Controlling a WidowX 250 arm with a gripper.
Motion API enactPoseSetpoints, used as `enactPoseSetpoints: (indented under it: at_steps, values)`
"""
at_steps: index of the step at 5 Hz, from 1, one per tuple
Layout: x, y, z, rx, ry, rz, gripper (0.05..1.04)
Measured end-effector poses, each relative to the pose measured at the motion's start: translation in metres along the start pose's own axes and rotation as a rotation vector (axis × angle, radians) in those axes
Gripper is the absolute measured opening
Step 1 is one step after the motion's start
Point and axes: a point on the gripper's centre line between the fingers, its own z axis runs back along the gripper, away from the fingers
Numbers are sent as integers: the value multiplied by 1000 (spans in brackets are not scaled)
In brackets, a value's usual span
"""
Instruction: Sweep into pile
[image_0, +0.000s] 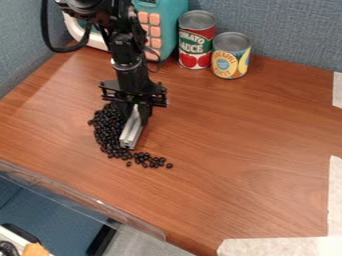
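The gripper (137, 107) hangs low over the left part of the wooden table (234, 145), shut on a grey metal bar (131, 131) that slants down toward the tabletop. Black beans (107, 131) lie heaped along the bar's left side, reaching up beside the gripper. From the bar's lower end a thinner scatter of beans (152, 161) trails off to the right, with a few lying singly.
Two cans, a red one (196, 42) and a yellow one (231, 59), stand at the back next to a teal toy with orange buttons (165, 22). Clear plastic edging (80, 196) runs along the table's front left. Pale tape (274, 246) marks the lower right.
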Motion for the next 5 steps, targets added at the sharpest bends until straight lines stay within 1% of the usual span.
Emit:
enactPoseSetpoints:
  at_steps: [1, 2, 3, 4, 5]
  values:
    - [4, -3, 20, -9, -48, -3, 371]
    - [6, -16, 43, -30, -108, -29, 370]
    - [1, -35, 63, -52, -148, -62, 371]
    - [-15, -63, 64, -85, -130, -135, 370]
    - [-35, -95, 56, -106, -98, -248, 370]
